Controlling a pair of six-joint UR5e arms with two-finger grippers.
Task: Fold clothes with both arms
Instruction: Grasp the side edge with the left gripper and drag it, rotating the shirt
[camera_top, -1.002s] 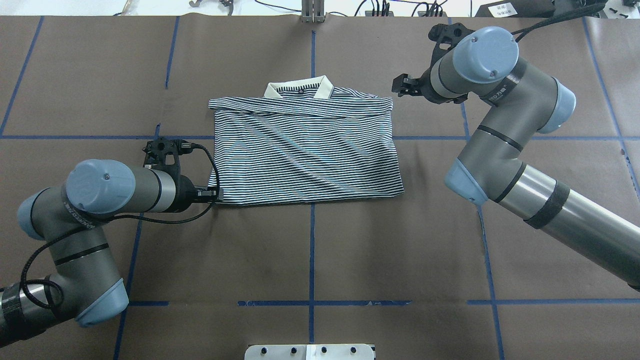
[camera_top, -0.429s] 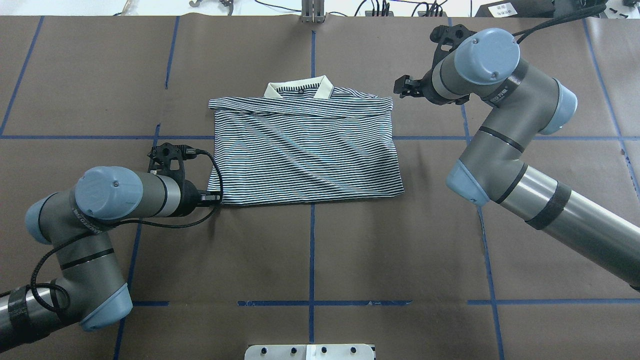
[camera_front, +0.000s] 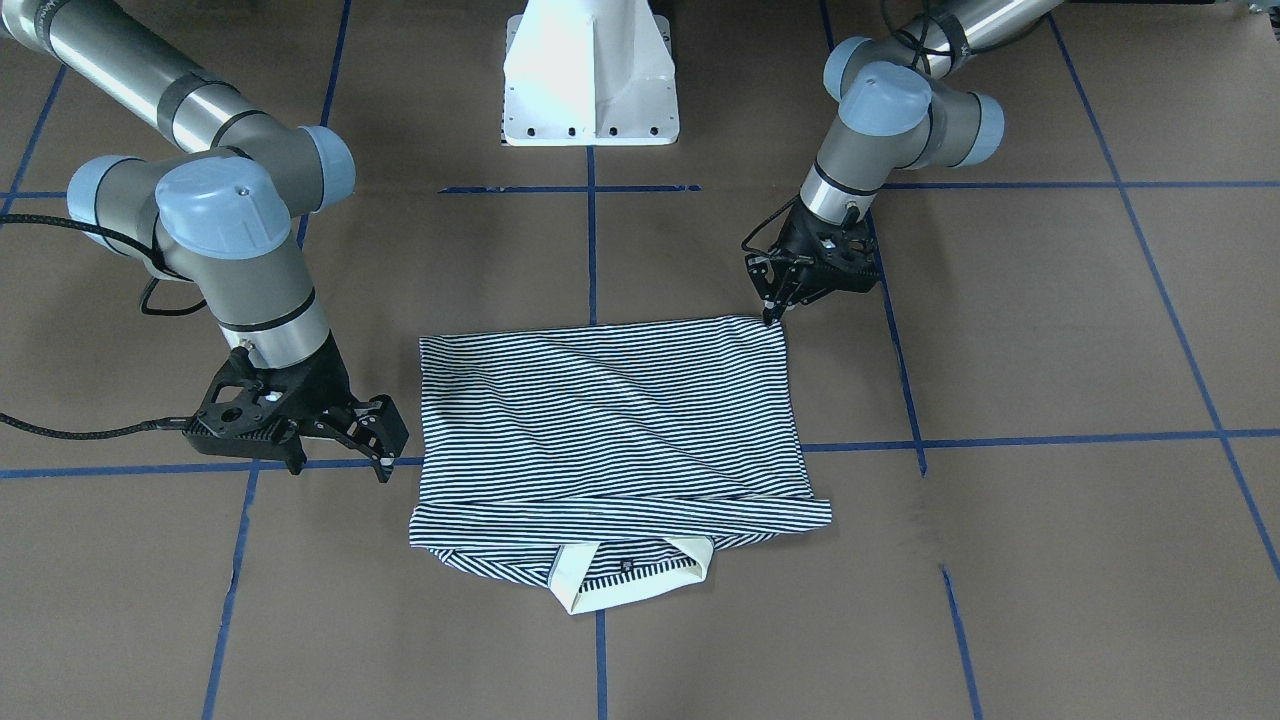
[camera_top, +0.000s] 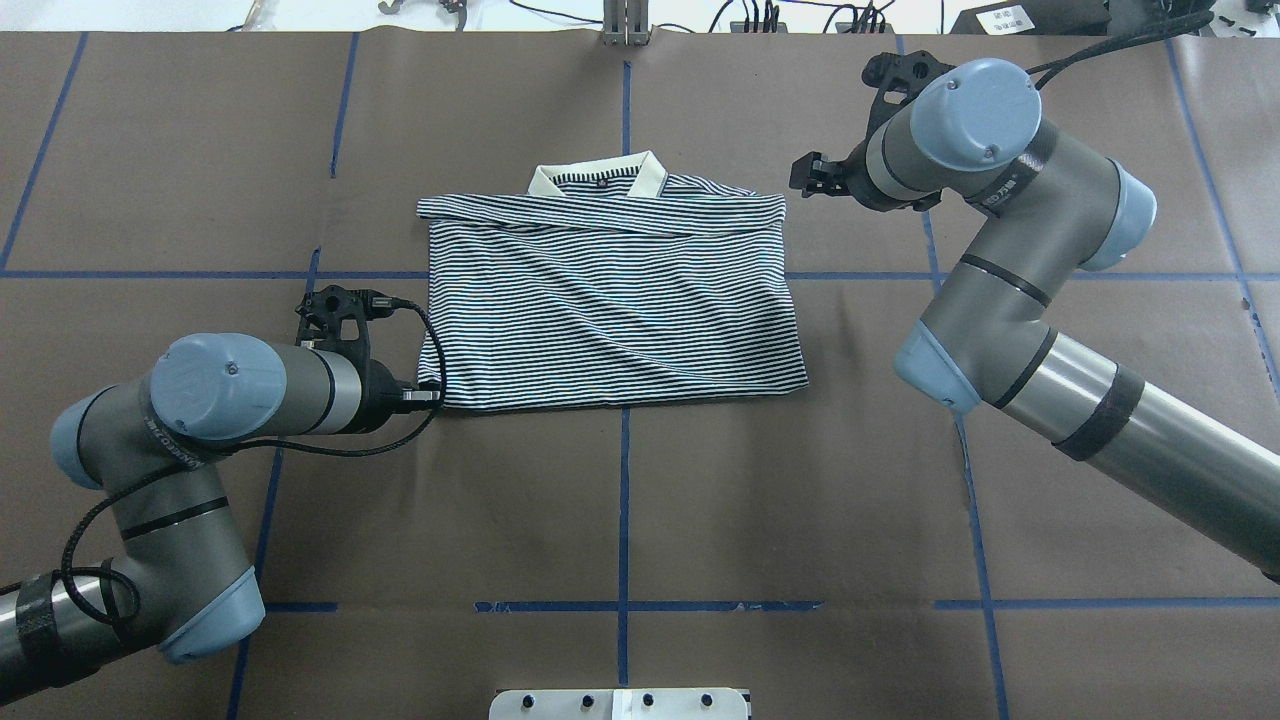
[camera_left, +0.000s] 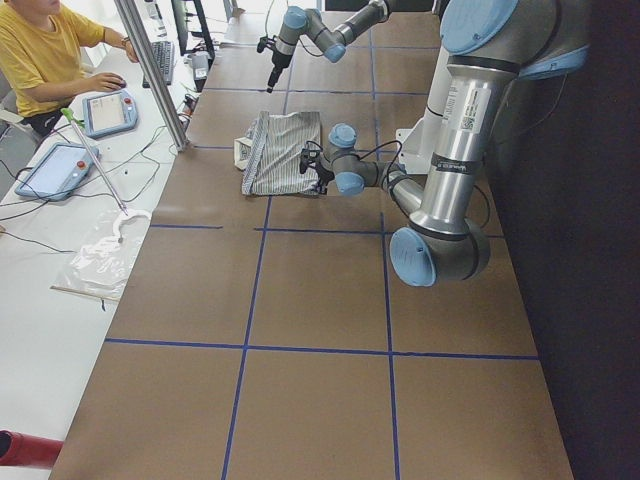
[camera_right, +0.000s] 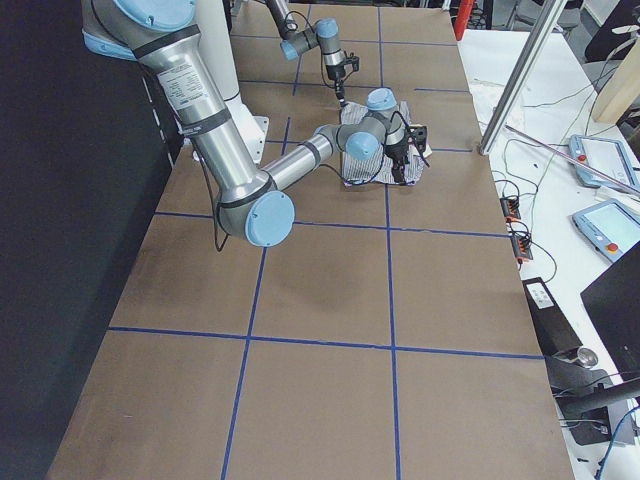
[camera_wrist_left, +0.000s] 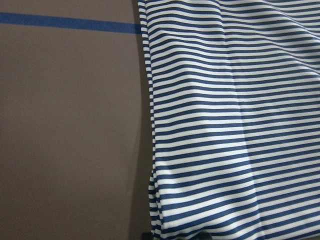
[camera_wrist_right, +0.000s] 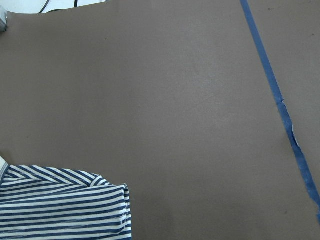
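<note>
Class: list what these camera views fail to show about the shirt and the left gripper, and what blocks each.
- Left gripper: whether its tips pinch the corner of the polo shirt; too small in the front-facing and overhead views.
- Left wrist view: stripes and bare table, no fingers in frame.
- Shirt's underside and folded-in layers: covered by the top layer in every view.
- Side views: shirt and fingertips too small to judge.

Nothing could be read with certainty. White lettering ran along a dark band on the right arm, perhaps beginning "RED". Similar lettering on the left arm was too small to read.
</note>
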